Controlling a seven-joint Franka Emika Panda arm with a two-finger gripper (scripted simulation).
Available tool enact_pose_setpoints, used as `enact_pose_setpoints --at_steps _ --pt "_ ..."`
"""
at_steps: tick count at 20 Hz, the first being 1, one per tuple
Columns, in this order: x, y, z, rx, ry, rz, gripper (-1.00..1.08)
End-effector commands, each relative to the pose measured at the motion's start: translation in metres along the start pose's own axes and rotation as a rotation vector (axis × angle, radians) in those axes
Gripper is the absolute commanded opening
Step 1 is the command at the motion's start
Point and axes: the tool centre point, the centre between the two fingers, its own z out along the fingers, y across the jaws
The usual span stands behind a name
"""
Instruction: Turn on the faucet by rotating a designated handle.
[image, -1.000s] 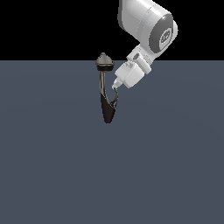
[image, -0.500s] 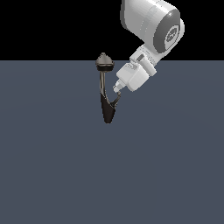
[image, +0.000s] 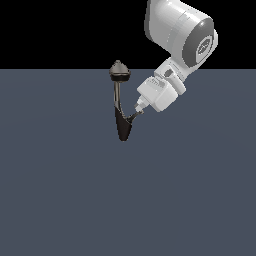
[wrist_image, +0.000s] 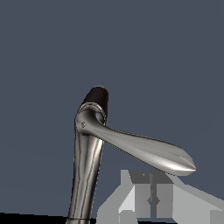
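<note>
Faucet (image: 121, 107) handle (image: 133, 117) meets the down-angled arm's tool (image: 139, 110); its spread is unreadable.

Small dark faucet (image: 121, 117) upright on grey desk (image: 65, 190); white hand (image: 139, 108) touching thin handle (image: 132, 118) from exterior view's right.

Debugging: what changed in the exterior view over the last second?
A little. The arm's upper link drifted slightly toward the exterior view's right; the gripper still sits at the handle. The faucet handle has visibly turned. Whether the fingers grip the handle cannot be told.
</note>
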Motion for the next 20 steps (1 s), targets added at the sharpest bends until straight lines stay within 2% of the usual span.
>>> enact_pose_setpoints --at_steps 1,2,20 --pt "0.035 0.018 0.002 -0.006 0.004 0.045 -1.0" --pt "0.005 0.002 0.0 0.0 0.001 0.003 -1.0" --pt "0.083 -0.003 0.002 -0.006 0.004 0.045 -1.0"
